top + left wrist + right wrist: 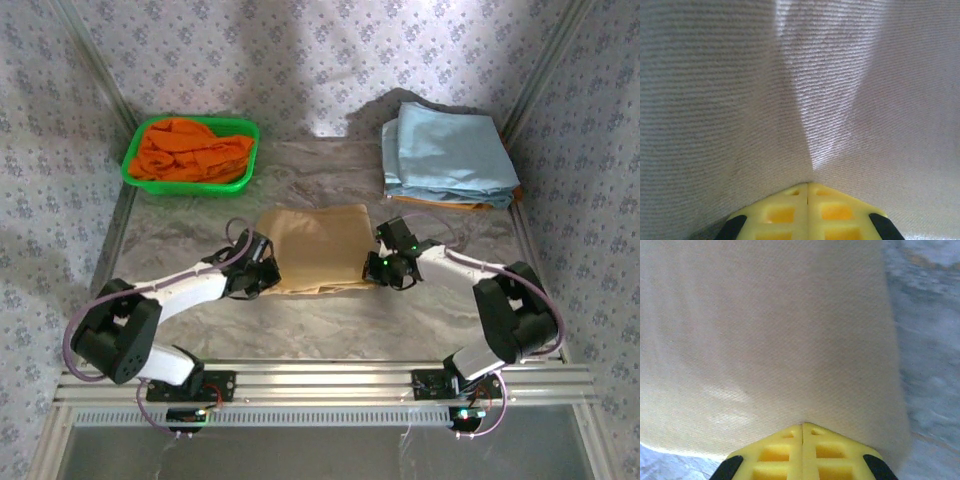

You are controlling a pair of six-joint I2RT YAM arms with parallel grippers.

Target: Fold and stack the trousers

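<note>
Starting on my left in the overhead view, a green basket holding a crumpled orange garment sits well beyond my left pincer and off to its left, apart from everything I am handling.

The left pincer is down at the near left corner of the tan trousers. On its wrist camera I see the left pincer with its yellow fingers pressed flat together. The trousers rise straight ahead of the tips, and a crease fans out from just where they meet, so I read that as cloth pinched between them.

The trousers lie folded into a squarish pad on the table, directly between my two pincers.

The right pincer is at the pad's near right corner. On its wrist camera the right pincer has its fingers closed tight. The edge of the trousers meets the tips and spreads ahead and to their left, and the bare table shows to their right. I take it as gripping the cloth too.

Well beyond the right pincer and a little to its right, a stack of folded light blue garments rests on the far right of the table.
</note>
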